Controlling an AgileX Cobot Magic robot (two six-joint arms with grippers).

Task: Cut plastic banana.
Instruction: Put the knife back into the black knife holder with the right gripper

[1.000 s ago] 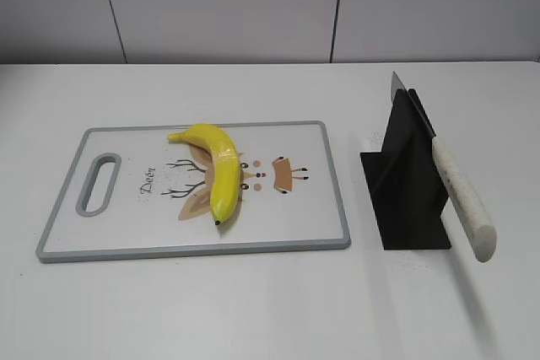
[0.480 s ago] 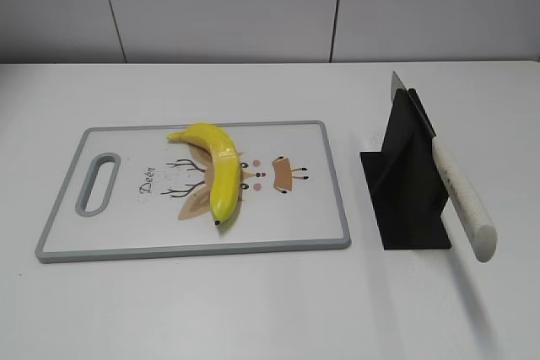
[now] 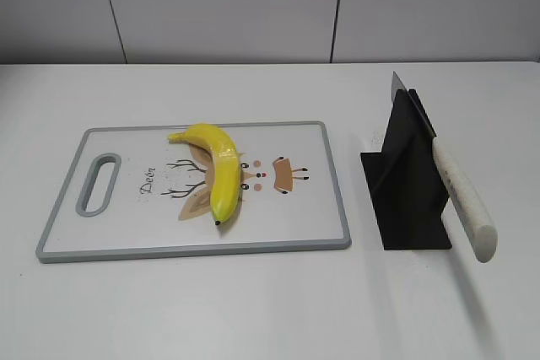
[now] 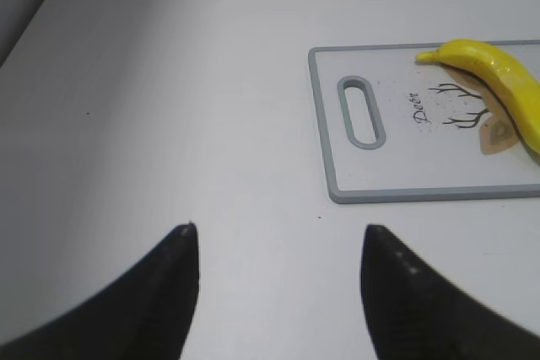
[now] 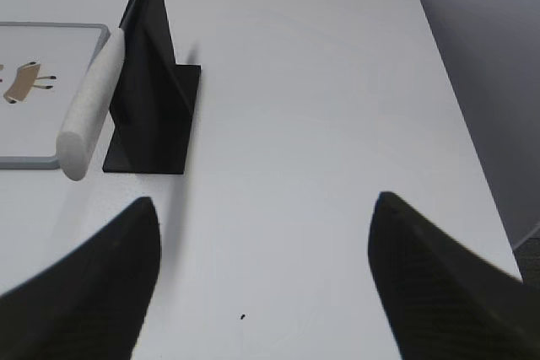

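A yellow plastic banana [image 3: 216,169] lies whole on a white cutting board with a grey rim [image 3: 335,183]. The banana also shows at the right edge of the left wrist view [image 4: 499,78]. A knife with a white speckled handle [image 3: 461,196] rests in a black stand [image 3: 407,181] to the right of the board; the handle also shows in the right wrist view [image 5: 91,111]. My left gripper [image 4: 277,230] is open and empty over bare table, left of the board. My right gripper [image 5: 263,204] is open and empty, short of the stand. Neither gripper shows in the exterior view.
The cutting board has a slot handle at its left end [image 3: 99,184] and a deer drawing under the banana. The white table [image 3: 270,309] has its right edge in the right wrist view [image 5: 472,149]. A grey panelled wall stands behind.
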